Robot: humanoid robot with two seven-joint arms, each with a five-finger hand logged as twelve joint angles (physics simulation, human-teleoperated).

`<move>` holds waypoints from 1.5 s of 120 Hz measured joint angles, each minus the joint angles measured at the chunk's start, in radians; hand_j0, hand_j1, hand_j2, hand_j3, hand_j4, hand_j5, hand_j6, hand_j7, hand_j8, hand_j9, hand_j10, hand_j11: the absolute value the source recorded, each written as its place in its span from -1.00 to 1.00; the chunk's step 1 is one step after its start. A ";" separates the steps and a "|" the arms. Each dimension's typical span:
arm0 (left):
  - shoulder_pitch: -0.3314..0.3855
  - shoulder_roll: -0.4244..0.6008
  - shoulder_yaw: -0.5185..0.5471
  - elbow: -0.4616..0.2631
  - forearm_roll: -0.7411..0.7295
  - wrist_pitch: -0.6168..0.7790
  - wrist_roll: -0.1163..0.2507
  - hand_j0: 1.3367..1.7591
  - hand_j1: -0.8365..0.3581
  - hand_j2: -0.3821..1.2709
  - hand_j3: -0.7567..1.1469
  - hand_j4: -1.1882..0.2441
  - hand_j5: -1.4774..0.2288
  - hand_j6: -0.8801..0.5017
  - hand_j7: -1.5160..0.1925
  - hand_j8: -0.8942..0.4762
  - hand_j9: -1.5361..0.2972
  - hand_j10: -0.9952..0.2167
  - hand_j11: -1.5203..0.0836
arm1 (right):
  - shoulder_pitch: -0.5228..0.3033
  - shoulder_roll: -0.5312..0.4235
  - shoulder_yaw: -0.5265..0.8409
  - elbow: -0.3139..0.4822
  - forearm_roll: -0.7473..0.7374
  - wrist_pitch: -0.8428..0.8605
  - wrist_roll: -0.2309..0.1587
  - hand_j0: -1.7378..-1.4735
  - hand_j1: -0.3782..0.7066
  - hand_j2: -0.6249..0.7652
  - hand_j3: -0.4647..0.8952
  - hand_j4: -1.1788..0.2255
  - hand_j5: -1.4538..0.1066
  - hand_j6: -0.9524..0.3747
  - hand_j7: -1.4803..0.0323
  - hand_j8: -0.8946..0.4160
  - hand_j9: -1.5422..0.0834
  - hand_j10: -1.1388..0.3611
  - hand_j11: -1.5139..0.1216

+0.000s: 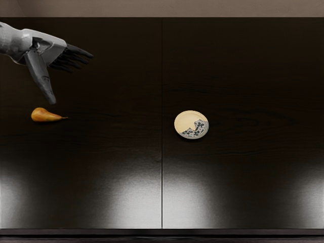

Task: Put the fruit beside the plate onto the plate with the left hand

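Note:
A brown-orange pear (45, 115) lies on its side on the dark table at the left, stem pointing right. A small cream plate (191, 124) with a blue-and-white patterned patch sits near the table's middle, well to the pear's right and holding nothing. My left hand (55, 63) hovers above and slightly behind the pear, fingers stretched out to the right and thumb pointing down toward the fruit; it is open and holds nothing. There is a clear gap between thumb tip and pear.
The table (162, 177) is a dark glossy surface with a vertical seam down the middle and bright reflections toward the front edge. A pale wall strip runs along the back.

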 joint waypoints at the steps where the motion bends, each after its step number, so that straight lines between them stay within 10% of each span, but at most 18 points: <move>1: 0.000 0.000 0.000 0.000 0.000 0.000 0.000 0.52 0.97 -0.54 -0.20 0.64 0.72 0.26 0.76 0.29 0.66 0.62 0.90 | 0.000 0.000 0.000 0.000 0.000 0.000 0.000 -0.40 -0.93 -0.10 -0.32 0.67 0.85 0.42 0.94 0.35 0.88 0.51 0.84; 35: -0.002 -0.030 0.012 0.011 0.012 0.000 -0.002 0.52 0.96 -0.54 -0.20 0.64 0.71 0.26 0.76 0.29 0.66 0.62 0.88 | -0.016 0.000 -0.006 -0.006 0.000 0.000 -0.005 -0.40 -0.93 -0.10 -0.32 0.67 0.85 0.42 0.94 0.35 0.88 0.51 0.84; 57: -0.089 -0.315 0.272 0.140 0.028 0.006 0.002 0.52 0.97 -0.54 -0.20 0.64 0.72 0.26 0.76 0.29 0.66 0.63 0.88 | -0.019 0.000 -0.007 -0.007 0.000 -0.001 -0.005 -0.40 -0.93 -0.10 -0.32 0.67 0.85 0.42 0.94 0.35 0.88 0.51 0.84; 84: -0.018 -0.466 0.590 0.090 -0.130 0.502 0.006 0.52 0.97 -0.54 -0.20 0.65 0.72 0.26 0.76 0.29 0.66 0.63 0.88 | -0.020 0.000 -0.007 -0.007 0.000 -0.001 -0.005 -0.40 -0.93 -0.10 -0.32 0.67 0.85 0.42 0.94 0.35 0.88 0.51 0.84; 109: 0.090 -0.523 0.620 0.061 -0.135 0.748 0.000 0.52 0.97 -0.54 -0.20 0.65 0.72 0.26 0.76 0.29 0.66 0.63 0.88 | -0.020 0.000 -0.007 -0.008 0.000 0.000 -0.005 -0.40 -0.93 -0.10 -0.32 0.67 0.85 0.42 0.94 0.35 0.88 0.51 0.84; 133: 0.153 -0.515 0.626 0.057 -0.063 0.781 -0.072 0.52 0.97 -0.54 -0.20 0.65 0.72 0.26 0.76 0.29 0.66 0.63 0.88 | -0.020 0.000 -0.007 -0.007 0.000 -0.001 -0.005 -0.40 -0.93 -0.10 -0.32 0.67 0.85 0.42 0.94 0.35 0.88 0.51 0.84; 180: 0.258 -0.470 0.633 0.117 -0.043 0.801 -0.094 0.52 0.78 -0.51 -0.20 0.52 0.58 0.12 0.62 0.15 0.53 0.47 0.73 | -0.020 0.000 -0.007 -0.007 0.000 -0.001 -0.005 -0.40 -0.93 -0.10 -0.32 0.67 0.85 0.42 0.94 0.35 0.88 0.51 0.84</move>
